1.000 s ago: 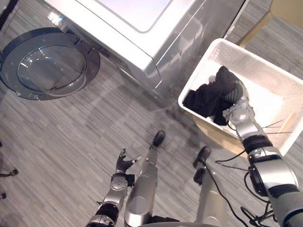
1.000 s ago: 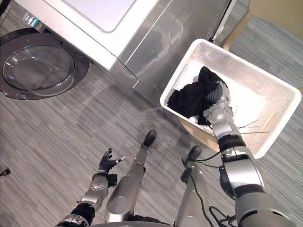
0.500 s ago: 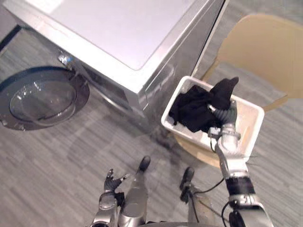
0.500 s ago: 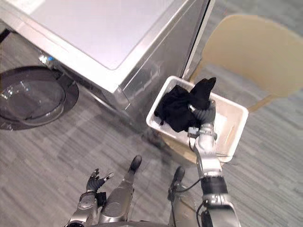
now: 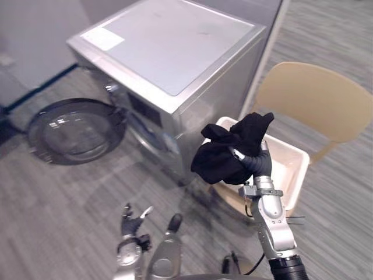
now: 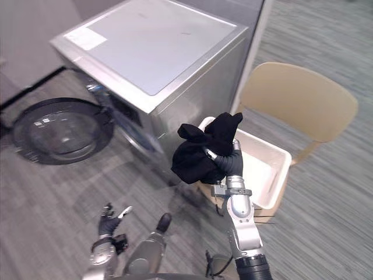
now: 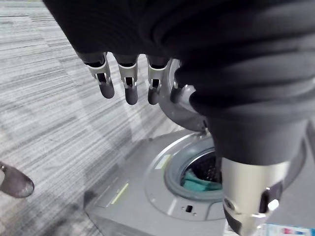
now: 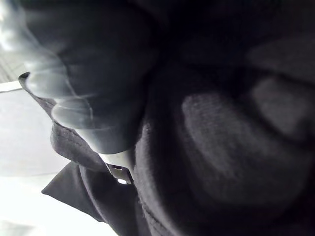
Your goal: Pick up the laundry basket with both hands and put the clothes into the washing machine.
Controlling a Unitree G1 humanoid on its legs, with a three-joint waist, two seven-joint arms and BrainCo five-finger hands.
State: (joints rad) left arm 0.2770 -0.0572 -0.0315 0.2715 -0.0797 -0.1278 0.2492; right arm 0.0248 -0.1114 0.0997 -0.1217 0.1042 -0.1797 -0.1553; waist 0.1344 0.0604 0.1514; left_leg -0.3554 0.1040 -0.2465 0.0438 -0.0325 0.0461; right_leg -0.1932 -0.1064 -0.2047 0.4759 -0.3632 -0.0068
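Observation:
My right hand is shut on a bundle of black clothes and holds it up in the air, above the near left corner of the white laundry basket. The dark cloth lies bunched against that hand in the right wrist view. The silver washing machine stands behind and to the left, its round glass door swung open over the floor. My left hand hangs low near the floor, open and holding nothing. Past its straight fingers the drum opening shows a teal cloth inside.
The basket rests on the seat of a tan wooden chair beside the machine's right side. The chair's backrest stands just behind the basket. Grey striped flooring lies open in front of the machine door.
My right hand has lifted the black clothes up out of the basket. The camera has risen and tilted, so the whole scene has shifted. The left hand stays low.

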